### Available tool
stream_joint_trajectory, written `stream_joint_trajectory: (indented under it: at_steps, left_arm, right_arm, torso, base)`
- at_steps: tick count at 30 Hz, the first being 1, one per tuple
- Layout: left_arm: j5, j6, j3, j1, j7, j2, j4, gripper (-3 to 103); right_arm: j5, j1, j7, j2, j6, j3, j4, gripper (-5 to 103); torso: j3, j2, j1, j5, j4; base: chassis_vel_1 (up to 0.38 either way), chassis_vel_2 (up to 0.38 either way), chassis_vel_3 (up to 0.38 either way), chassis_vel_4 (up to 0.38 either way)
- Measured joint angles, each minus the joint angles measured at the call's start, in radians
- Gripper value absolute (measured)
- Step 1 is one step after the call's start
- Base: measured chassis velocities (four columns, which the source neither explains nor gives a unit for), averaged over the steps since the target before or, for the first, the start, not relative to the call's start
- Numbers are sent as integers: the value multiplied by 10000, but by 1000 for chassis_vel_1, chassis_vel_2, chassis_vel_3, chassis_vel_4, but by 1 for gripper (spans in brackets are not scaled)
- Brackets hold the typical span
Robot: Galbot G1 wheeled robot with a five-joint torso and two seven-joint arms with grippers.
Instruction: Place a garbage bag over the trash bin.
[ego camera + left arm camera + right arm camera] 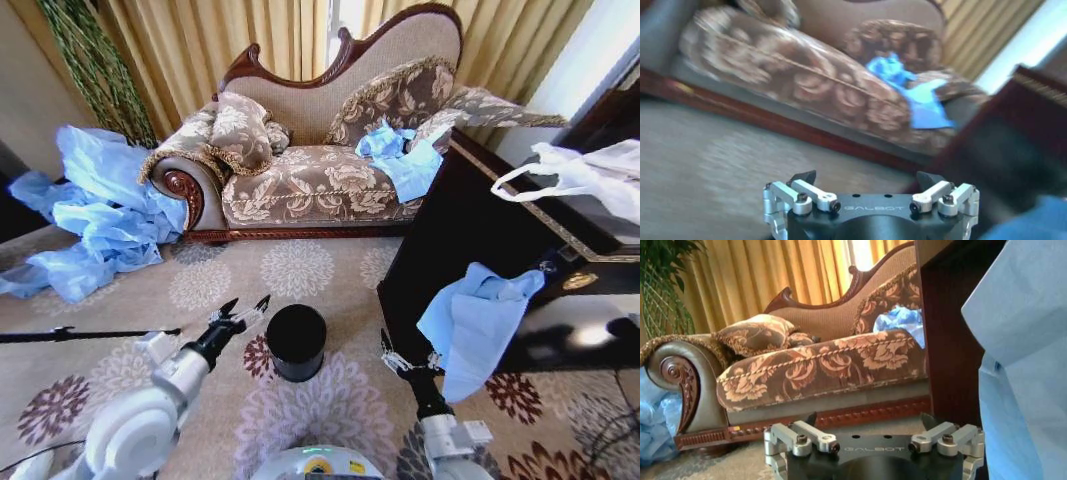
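Thin, softly creased light-blue plastic garbage bag (pixel 478 322) drapes off a glossy dark wood cabinet (pixel 470 230); the trash bin (pixel 296 341) looks smooth matt black (plastic, seemingly), beside a patterned woven carpet (pixel 300 270).

A patterned sofa (pixel 320 170) with a carved wooden frame stands at the far side of the floral carpet (pixel 300 270), with cushions (pixel 240 130) piled at its left end and gold curtains (pixel 230 40) behind. A big heap of blue plastic sheeting (pixel 95 215) lies on the floor to its left (partly against the sofa's arm). On the right stands a dark wooden cabinet (pixel 470 240), and a white plastic bag (pixel 590 175) with loop handles rests on top of it.
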Motion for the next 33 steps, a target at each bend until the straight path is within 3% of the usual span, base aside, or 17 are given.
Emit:
stream_joint_trajectory:
  at_steps: [2,4,6,7,10,14,19,22,24,26,28,33]
  left_arm:
    - [-949,-102,418,-485,386,280,25,100]
    - [-1097,-198,693,-704,700,365,138,100]
    - [-1303,-537,1376,-1259,1491,464,459,100]
    - [-1303,-537,1376,-1259,1491,464,459,100]
    - [-1927,-940,2425,-2070,2468,413,1118,100]
    - [-2226,-1069,2909,-2432,3027,140,1609,100]
    - [-3789,-766,3403,-2877,3045,-21,1641,100]
    - [-4272,-656,3996,-3380,2819,-16,1690,100]
    - [-4314,-595,4720,-3905,2559,-28,1758,100]
    - [-4210,-595,4879,-4021,2473,-36,1761,100]
    - [-3849,-457,4723,-3931,2296,-36,1678,100]
    - [-4054,-248,4489,-3880,2276,-28,1611,100]
  right_arm:
    - [-49,82,3,-6,10,-26,-120,100]
    - [-55,111,4,-6,18,-45,-152,100]
    - [-46,178,6,0,43,-92,-205,100]
    - [-46,178,6,0,43,-92,-205,100]
    - [-132,291,7,12,77,-62,-333,100]
    - [-175,360,6,-20,89,26,-450,100]
    - [-177,399,4,-120,124,59,-582,100]
    - [-179,419,-1,-140,145,49,-612,100]
    - [-181,432,-2,-145,146,39,-613,100]
    - [-182,434,-2,-147,147,39,-613,100]
    - [-180,448,1,-159,148,52,-617,100]
    - [-173,449,-4,-178,192,150,-641,100]
  torso:
    - [0,0,0,1,0]
    - [0,0,0,3,1]
    - [-1,0,0,0,1]
    - [-1,0,0,0,1]
    - [-1,0,0,1,-1]
    - [0,0,0,0,0]
    - [-1,0,0,2,3]
    - [-1,0,0,2,1]
    - [0,0,0,1,-2]
    - [-1,0,0,1,-6]
    - [0,0,0,1,-2]
    - [-1,0,-1,1,4]
  base:
    - [0,0,0,0]
    - [0,0,0,0]
    - [0,0,0,0]
    - [0,0,0,0]
    - [0,0,0,0]
    - [0,0,0,0]
    - [0,0,0,0]
    - [0,0,0,0]
    - [0,0,0,0]
    - [0,0,0,0]
    - [0,0,0,0]
    - [0,0,0,0]
